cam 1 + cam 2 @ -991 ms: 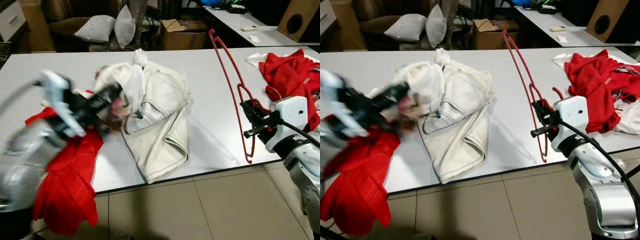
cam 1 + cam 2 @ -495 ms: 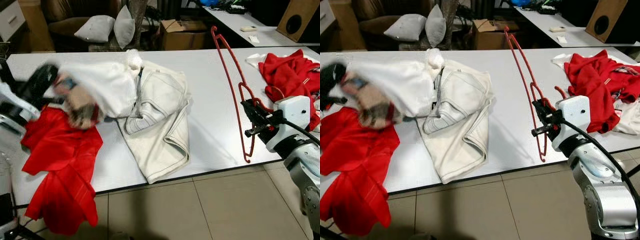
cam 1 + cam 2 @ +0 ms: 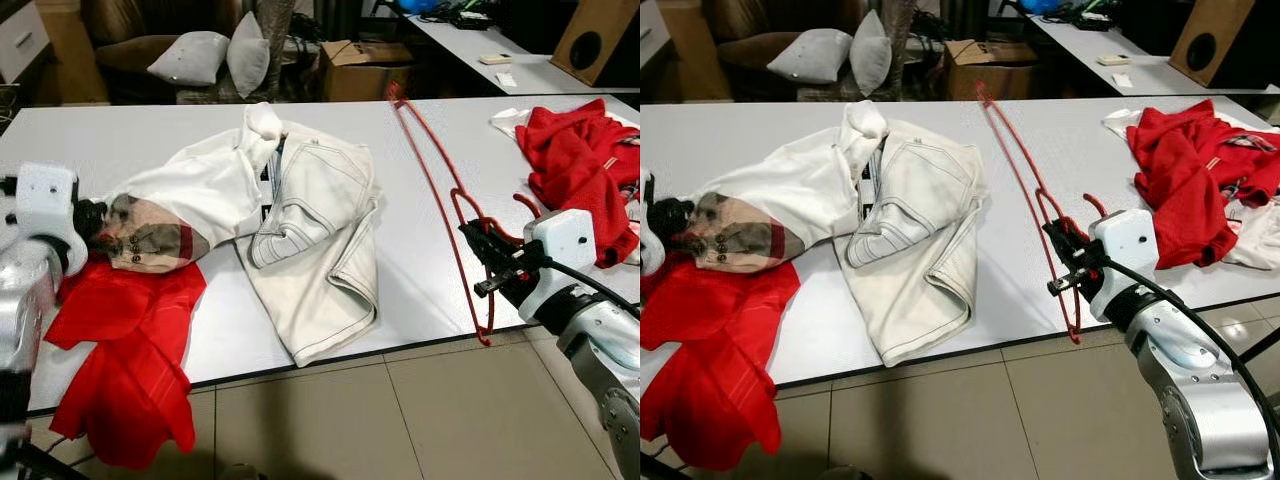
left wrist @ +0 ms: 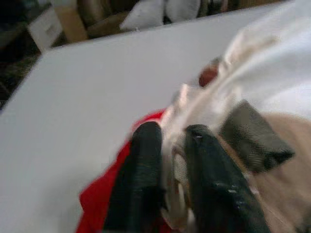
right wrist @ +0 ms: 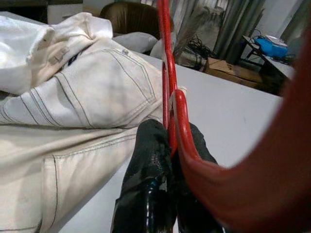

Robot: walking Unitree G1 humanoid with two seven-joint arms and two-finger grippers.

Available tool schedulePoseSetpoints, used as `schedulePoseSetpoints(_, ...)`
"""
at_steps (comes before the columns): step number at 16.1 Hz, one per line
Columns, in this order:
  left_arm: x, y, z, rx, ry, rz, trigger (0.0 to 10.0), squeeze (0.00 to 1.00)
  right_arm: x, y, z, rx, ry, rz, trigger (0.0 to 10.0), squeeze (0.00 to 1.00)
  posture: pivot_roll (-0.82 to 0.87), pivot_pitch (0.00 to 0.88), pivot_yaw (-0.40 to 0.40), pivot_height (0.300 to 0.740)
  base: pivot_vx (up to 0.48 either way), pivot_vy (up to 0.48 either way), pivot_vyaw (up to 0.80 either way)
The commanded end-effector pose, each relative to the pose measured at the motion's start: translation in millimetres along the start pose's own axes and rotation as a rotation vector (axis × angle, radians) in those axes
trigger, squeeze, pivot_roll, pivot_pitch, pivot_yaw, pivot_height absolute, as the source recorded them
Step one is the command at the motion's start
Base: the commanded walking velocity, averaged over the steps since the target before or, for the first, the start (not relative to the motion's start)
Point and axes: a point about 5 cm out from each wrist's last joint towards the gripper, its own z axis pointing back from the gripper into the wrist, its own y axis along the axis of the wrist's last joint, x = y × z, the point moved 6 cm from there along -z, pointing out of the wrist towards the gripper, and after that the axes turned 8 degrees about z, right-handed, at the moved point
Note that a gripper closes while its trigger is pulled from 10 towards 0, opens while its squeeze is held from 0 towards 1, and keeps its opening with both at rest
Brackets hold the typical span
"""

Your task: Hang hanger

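Currently right gripper (image 3: 1065, 262) is pinched on the red hanger (image 3: 1025, 190) near its hook, at the desk's (image 3: 150, 130) front edge toward the right corner; hanger slants up over the desk. Left gripper (image 4: 167, 189) is clamped on a white shirt (image 3: 190, 200) at the left edge. Risks, judged: thin wire could twist or slip in the narrow pinch; shirt could drag the white jeans (image 3: 320, 240) or red cloth (image 3: 125, 340) off the front edge. Desk white, smooth; tiled floor, cushions (image 3: 215, 55), cardboard box (image 3: 365, 65) behind.
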Motion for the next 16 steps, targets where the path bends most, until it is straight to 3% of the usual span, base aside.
schedulePoseSetpoints(1, 15.9, 25, -4.9, 0.093, -0.062, 0.039, 10.0, 1.0, 3.6, 5, 4.1, 0.01, -0.006, 0.005, 10.0, 0.0, 0.05, 0.027, -0.034, 0.74, 0.0, 0.0, 0.0)
schedulePoseSetpoints(3, 37.7, 51, -14.5, 0.192, -0.125, 0.128, 10.0, 1.0, 4.5, 3, 5.4, -0.01, -0.008, -0.006, 10.0, 0.0, 0.03, 0.028, -0.036, 0.74, 0.0, 0.0, 0.0)
schedulePoseSetpoints(5, 55.7, 65, -27.8, 0.221, -0.158, 0.16, 10.0, 1.0, 3.9, 1, 6.5, -0.024, -0.009, -0.016, 10.0, 0.0, 0.01, 0.031, -0.04, 0.74, 0.0, 0.0, 0.0)
schedulePoseSetpoints(6, 85.1, 74, -39.5, 0.235, -0.235, 0.197, 10.0, 1.0, 3.0, 1, 8.1, -0.028, -0.009, -0.017, 10.0, 0.0, 0.0, 0.034, -0.039, 0.74, 0.0, 0.0, 0.0)
schedulePoseSetpoints(8, 130.7, 66, -49.9, 0.192, -0.35, 0.208, 10.0, 1.0, 3.2, 2, 10.3, -0.032, -0.017, -0.023, 10.0, 0.0, -0.02, 0.038, -0.035, 0.74, 0.0, 0.0, 0.0)
schedulePoseSetpoints(9, 147.3, 52, -55.1, 0.14, -0.37, 0.177, 10.0, 0.62, 2.6, 2, 11.9, -0.035, -0.018, -0.026, 10.0, 0.0, -0.04, 0.039, -0.026, 0.74, 0.0, 0.0, 0.0)
schedulePoseSetpoints(10, 163.2, 32, -59.3, 0.064, -0.392, 0.199, 10.0, 0.0, 1.0, 3, 14.2, -0.04, -0.014, -0.029, 10.0, 0.0, -0.05, 0.04, -0.016, 0.74, 0.0, 0.0, 0.0)
schedulePoseSetpoints(11, 171.8, 14, -61.7, 0.008, -0.387, 0.192, 10.0, 0.0, -0.2, 2, 16.7, -0.045, -0.011, -0.028, 10.0, 0.0, -0.06, 0.04, -0.009, 0.74, 0.0, 0.0, 0.0)
schedulePoseSetpoints(12, 174.2, 10, -62.6, -0.005, -0.388, 0.194, 10.0, 0.0, -0.4, 2, 17.6, -0.047, -0.01, -0.027, 10.0, 0.0, -0.06, 0.041, -0.007, 0.74, 0.0, 0.0, 0.0)
schedulePoseSetpoints(14, 169.7, -6, -68.4, -0.043, -0.287, 0.206, 10.0, 0.0, -0.2, 2, 23.1, -0.057, -0.021, -0.035, 10.0, 0.0, -0.07, 0.045, 0.0, 0.74, 0.0, 0.0, 0.0)
schedulePoseSetpoints(16, 169.7, -12, -70.0, -0.048, -0.262, 0.177, 10.0, 0.0, -2.7, 3, 23.2, -0.06, -0.018, -0.043, 10.0, 0.0, -0.07, 0.047, -0.005, 0.74, 0.0, 0.0, 0.0)
